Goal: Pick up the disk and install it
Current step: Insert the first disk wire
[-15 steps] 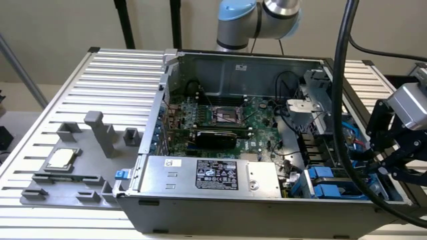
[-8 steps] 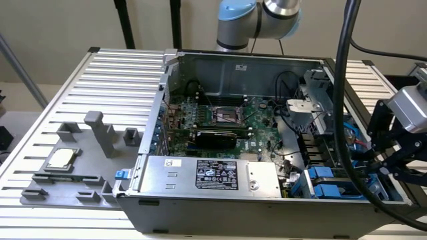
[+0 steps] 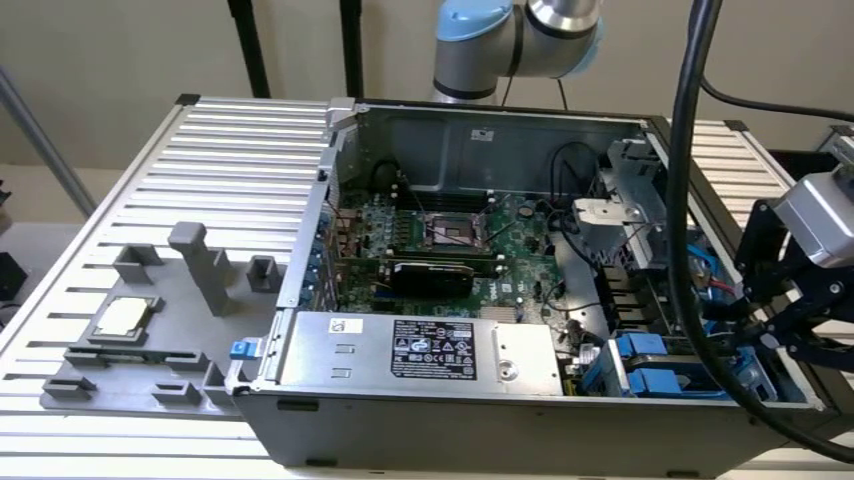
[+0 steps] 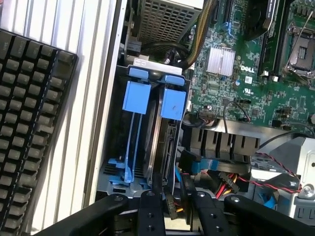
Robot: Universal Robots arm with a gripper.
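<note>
disk [image 4: 167, 142]: edge-on in the blue drive cage [image 4: 115, 169], just ahead of the fingers [image 4: 150, 211] | fingers: spread apart, gripping nothing | arm [image 3: 814, 225]: wrist tilted over the computer case [image 3: 534, 420] corner | hidden: disk label; near end behind one finger

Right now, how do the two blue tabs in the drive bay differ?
The tab by the keyboard has a thin blue rail running from it along a dark slot; the tab by the green board caps a dark slab set on edge. The first sits slightly farther from the gripper. Both are bright blue plastic, side by side.
</note>
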